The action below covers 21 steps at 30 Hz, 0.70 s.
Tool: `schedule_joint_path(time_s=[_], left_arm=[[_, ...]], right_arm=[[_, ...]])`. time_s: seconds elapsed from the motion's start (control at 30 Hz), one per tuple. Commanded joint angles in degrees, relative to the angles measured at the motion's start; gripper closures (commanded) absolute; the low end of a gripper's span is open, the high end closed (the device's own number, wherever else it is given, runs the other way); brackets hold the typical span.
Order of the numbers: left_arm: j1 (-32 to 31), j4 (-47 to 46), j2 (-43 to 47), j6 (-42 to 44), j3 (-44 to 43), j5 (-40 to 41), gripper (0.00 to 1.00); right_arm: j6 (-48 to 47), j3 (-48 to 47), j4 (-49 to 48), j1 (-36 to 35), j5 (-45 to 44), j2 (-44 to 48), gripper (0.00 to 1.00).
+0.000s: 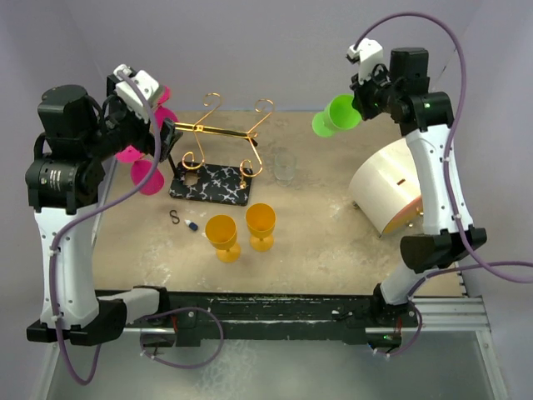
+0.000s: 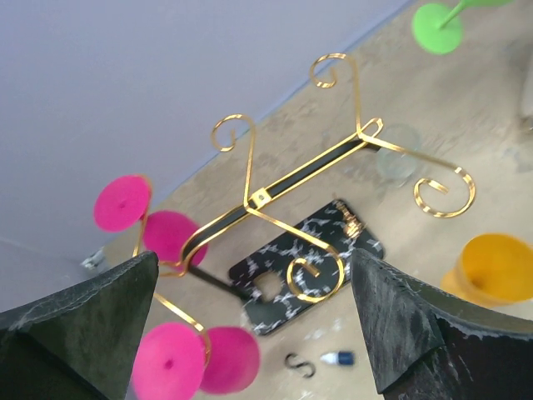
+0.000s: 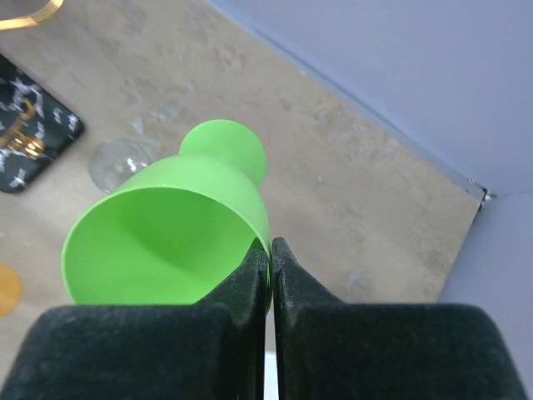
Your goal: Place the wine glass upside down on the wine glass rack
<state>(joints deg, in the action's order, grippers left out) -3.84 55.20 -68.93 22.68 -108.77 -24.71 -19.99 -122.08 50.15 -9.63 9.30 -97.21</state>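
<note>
Right gripper point(image 3: 271, 243) is clamped on the green glass point(image 3: 166, 250) rim; left gripper point(image 2: 254, 254) is held open near the rack point(image 2: 312, 167).

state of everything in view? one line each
Green wine glass: off the table, tilted, rim pinched by the right gripper.
Right gripper: fingers shut on the glass rim.
Left gripper: open, empty.
Wine glass rack: upright; right arms bare.
Pink glasses: hanging from the rack's left arms.
Yellow glasses: upright on the table.
Clear glass: on the table right of the rack.
</note>
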Motion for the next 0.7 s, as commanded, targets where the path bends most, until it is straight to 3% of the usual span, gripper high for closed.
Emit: schedule_joint_path(time_s=[0.0, 0.4, 0.67], left_arm=[[0.2, -6.3, -2.4, -10.5, -2.4, -7.4, 0.01], [-0.3, -11.7, -12.9, -29.9, -8.6, -24.0, 0.04], [-1.1, -23.0, -16.7, -42.8, -6.4, -24.7, 0.09]], right_arm=[[5.7, -3.0, -6.5, -0.2, 8.3, 4.2, 1.00], [11.5, -2.7, -16.4, -6.6, 18.4, 11.1, 1.00], [11.3, -2.7, -17.8, -10.7, 19.9, 11.7, 1.00]])
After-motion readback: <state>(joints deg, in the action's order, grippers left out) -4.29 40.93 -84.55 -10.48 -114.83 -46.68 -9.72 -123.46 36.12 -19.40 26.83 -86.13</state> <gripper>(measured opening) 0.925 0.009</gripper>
